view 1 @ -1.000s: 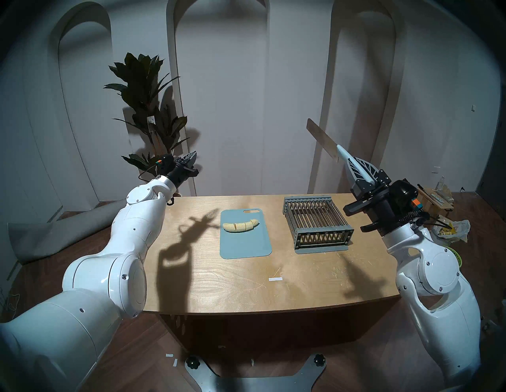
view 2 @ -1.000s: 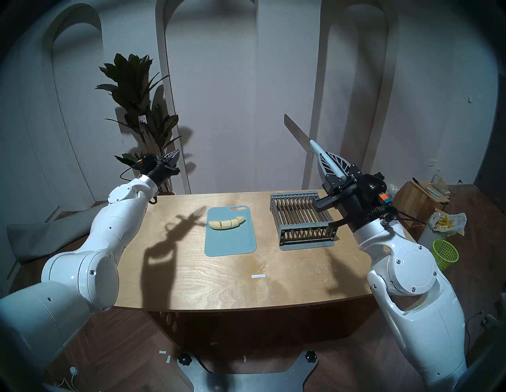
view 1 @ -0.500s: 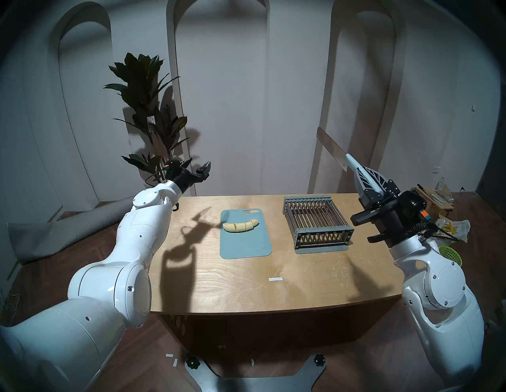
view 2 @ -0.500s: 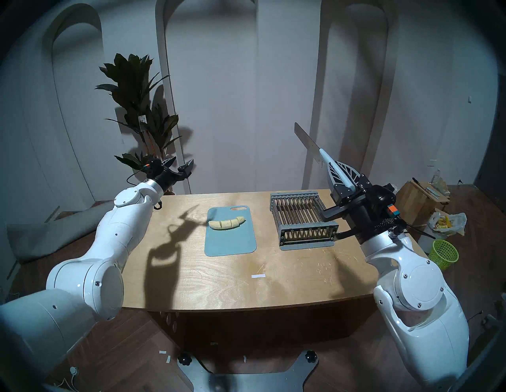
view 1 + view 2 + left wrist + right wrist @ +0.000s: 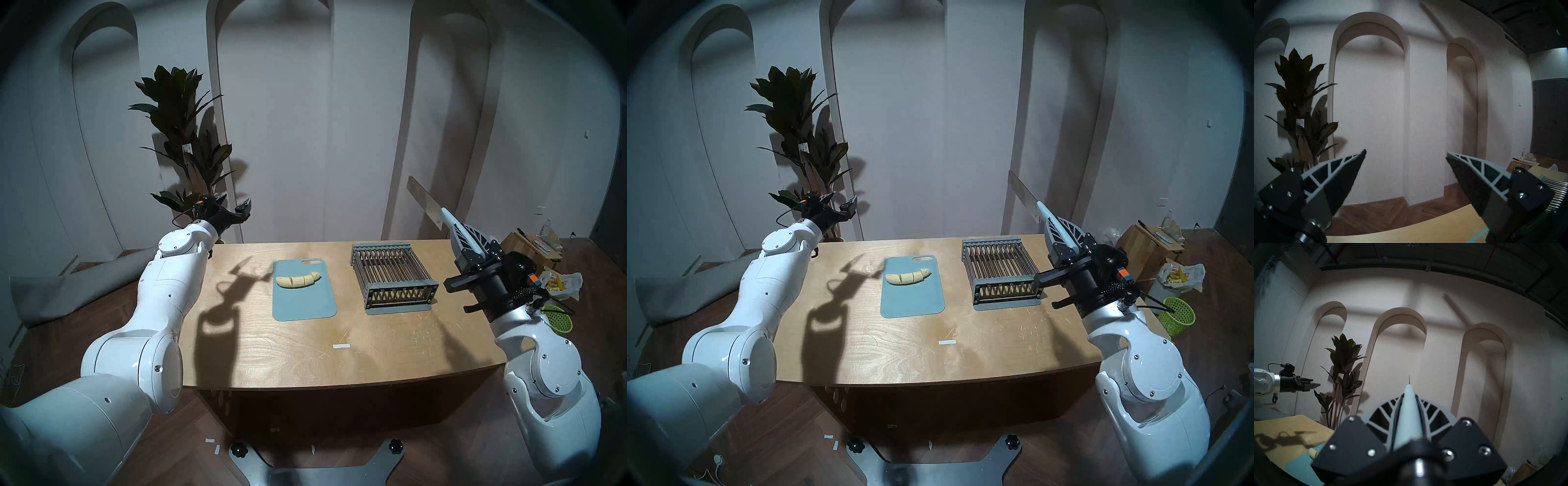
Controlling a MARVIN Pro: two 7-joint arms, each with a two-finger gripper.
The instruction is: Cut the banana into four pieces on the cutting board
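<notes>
The left gripper (image 5: 235,207) has its jaws spread wide and empty; in the left wrist view the two ribbed fingers (image 5: 1342,171) frame only the arched wall. It sits at mid-left of the head view, pointing nearly level toward the back wall, raised above the table's (image 5: 305,356) far left corner beside the plant (image 5: 183,135). Behind it the white left arm runs down to the lower left of the frame, elbow bent outward.

The right gripper (image 5: 466,234) is clamped on the pale handle of a knife (image 5: 425,203); the blade slants up and to the left, edge-on in the right wrist view, where the handle (image 5: 1409,412) lies squeezed between the fingers. This gripper is at mid-right of the head view, tilted upward, off the table's right edge, its arm folded back toward the lower right.

One board (image 5: 303,292) lies flat at the table's centre, slot toward the wall. On its far half rests one banana (image 5: 298,279), cut into four pieces that lie end to end, touching, in the original curve. One slatted rack (image 5: 393,275) stands to the right of the board, apart from it. One small white strip (image 5: 341,346) lies nearer the front edge.
</notes>
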